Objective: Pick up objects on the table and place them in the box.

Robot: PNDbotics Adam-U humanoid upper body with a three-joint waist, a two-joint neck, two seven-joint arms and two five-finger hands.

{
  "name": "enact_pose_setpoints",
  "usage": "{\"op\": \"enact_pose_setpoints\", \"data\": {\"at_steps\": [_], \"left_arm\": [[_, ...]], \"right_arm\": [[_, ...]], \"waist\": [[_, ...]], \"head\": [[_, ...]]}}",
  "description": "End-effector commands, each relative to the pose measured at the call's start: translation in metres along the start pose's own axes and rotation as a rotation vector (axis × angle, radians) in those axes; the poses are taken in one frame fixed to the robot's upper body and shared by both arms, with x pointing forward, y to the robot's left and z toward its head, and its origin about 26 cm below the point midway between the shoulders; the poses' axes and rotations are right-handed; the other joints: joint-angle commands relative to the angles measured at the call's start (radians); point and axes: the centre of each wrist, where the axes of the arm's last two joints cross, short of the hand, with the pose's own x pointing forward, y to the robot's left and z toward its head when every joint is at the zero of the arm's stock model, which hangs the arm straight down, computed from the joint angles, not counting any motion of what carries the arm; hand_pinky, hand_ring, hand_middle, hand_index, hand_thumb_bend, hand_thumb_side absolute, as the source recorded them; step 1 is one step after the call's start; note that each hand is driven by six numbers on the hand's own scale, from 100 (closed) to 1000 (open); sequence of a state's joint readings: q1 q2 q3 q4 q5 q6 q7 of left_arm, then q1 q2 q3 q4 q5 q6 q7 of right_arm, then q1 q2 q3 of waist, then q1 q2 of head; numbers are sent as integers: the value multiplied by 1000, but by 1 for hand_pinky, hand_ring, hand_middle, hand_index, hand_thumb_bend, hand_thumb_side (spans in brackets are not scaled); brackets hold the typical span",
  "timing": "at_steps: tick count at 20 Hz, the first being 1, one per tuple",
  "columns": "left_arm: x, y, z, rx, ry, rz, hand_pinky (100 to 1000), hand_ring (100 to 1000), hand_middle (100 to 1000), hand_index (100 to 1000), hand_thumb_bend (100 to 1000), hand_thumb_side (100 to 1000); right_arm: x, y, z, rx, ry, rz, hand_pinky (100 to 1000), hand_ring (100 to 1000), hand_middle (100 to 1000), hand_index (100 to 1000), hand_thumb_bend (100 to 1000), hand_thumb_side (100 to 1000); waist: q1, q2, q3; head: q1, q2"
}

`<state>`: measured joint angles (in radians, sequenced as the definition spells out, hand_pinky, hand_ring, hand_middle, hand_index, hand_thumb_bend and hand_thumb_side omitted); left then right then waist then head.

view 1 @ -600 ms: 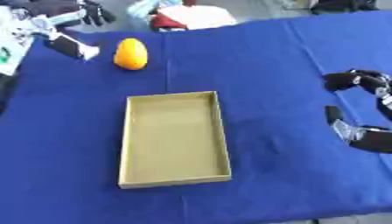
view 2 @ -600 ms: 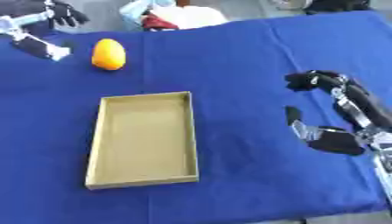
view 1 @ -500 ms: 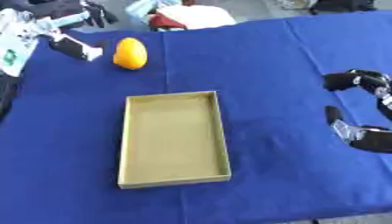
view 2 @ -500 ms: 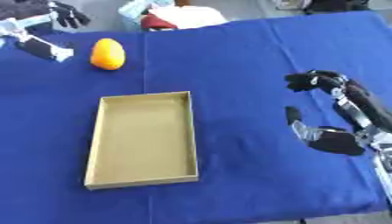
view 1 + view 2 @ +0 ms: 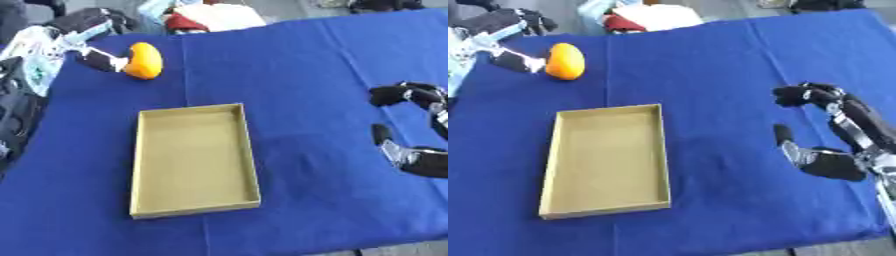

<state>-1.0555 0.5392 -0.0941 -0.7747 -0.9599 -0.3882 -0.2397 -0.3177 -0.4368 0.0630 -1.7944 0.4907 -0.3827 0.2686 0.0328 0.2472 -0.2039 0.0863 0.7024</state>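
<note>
An orange fruit [image 5: 144,61] lies on the blue table at the far left. My left hand [image 5: 66,42] comes in from the upper left corner, open. Its thumb [image 5: 101,60] reaches the fruit's left side, and its fingers [image 5: 522,20] arch above and behind the fruit without closing round it. An empty tan cardboard box [image 5: 188,107] sits in the middle of the table, long side running away from me. My right hand [image 5: 855,125] hovers open at the right edge, fingers gently curved and holding nothing.
The blue cloth [image 5: 306,75] covers the whole table. White and red items [image 5: 206,17] are piled past the far edge. A black part of the robot [image 5: 17,115] shows along the left edge.
My left hand has moved right toward the orange fruit, and its thumb now reaches the fruit's side. The box, the fruit and my right hand have stayed in place.
</note>
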Motion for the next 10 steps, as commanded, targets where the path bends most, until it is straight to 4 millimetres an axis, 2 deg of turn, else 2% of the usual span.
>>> {"op": "enact_pose_setpoints", "data": {"at_steps": [1, 10], "left_arm": [[-5, 12, 1, 43, 35, -24, 740, 758, 781, 910, 129, 234], [-9, -9, 2, -11, 63, -33, 726, 734, 775, 907, 137, 245]], "right_arm": [[2, -8, -4, -8, -22, 14, 710, 707, 688, 871, 100, 458], [3, -7, -5, -13, -24, 8, 709, 705, 686, 870, 100, 470]], "waist": [[-2, -14, -3], [-1, 3, -14]], "head": [[3, -10], [5, -11]]}}
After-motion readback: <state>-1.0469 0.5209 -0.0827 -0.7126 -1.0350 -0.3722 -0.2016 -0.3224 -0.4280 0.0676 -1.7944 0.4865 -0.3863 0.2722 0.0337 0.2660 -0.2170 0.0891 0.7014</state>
